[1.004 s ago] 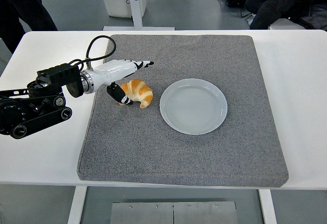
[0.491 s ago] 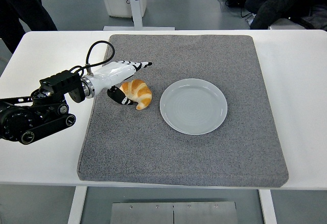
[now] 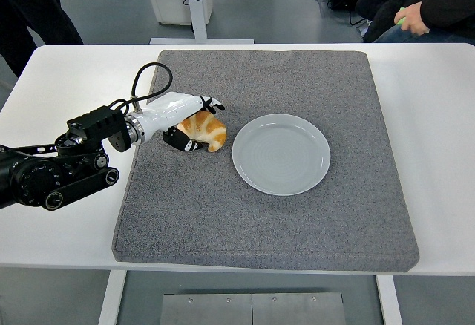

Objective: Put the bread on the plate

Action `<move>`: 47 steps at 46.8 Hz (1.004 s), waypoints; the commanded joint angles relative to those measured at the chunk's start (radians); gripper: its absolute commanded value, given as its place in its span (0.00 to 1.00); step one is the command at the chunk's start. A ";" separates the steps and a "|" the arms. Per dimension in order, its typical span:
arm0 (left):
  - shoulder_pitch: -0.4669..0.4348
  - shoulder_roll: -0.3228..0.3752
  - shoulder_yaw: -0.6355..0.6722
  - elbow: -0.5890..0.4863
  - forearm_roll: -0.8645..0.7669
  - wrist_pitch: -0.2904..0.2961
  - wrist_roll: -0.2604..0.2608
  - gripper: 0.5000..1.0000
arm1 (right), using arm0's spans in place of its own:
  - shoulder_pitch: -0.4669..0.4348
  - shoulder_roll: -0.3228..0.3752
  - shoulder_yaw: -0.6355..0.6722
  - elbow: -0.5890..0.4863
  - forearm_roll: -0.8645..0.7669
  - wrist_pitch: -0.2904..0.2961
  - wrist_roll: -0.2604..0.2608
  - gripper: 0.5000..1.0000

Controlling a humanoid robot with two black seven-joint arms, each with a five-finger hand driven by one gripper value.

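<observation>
A golden croissant [image 3: 208, 130] lies on the grey mat [image 3: 267, 214], just left of the empty pale blue plate [image 3: 281, 153]. My left hand [image 3: 194, 123] is curled over the croissant: white fingers wrap its top and far side, and the dark thumb presses its near left side. The bread rests on the mat, a short gap away from the plate's rim. My left arm comes in from the left edge, low over the white table. My right arm is out of the picture.
The grey mat covers most of the white table [image 3: 438, 117]. A person's hand [image 3: 413, 19] and dark sleeve show at the top right, another dark figure [image 3: 30, 6] at the top left. A table leg [image 3: 197, 6] stands behind.
My left arm lowered slightly. The fingers, held straight above the croissant before, have curled down around it. The croissant shifted slightly right. A person's hand appeared at top right.
</observation>
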 commanded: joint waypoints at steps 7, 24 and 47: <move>0.000 -0.006 0.005 0.020 -0.004 -0.012 -0.049 0.00 | 0.000 0.000 0.000 0.000 0.000 0.000 0.000 1.00; -0.047 -0.005 0.004 0.027 -0.002 -0.016 -0.064 0.00 | 0.000 0.000 0.000 0.000 0.000 0.000 0.000 1.00; -0.365 0.075 0.001 0.025 -0.007 -0.044 -0.066 0.00 | 0.000 0.000 0.000 0.000 0.000 0.000 0.000 1.00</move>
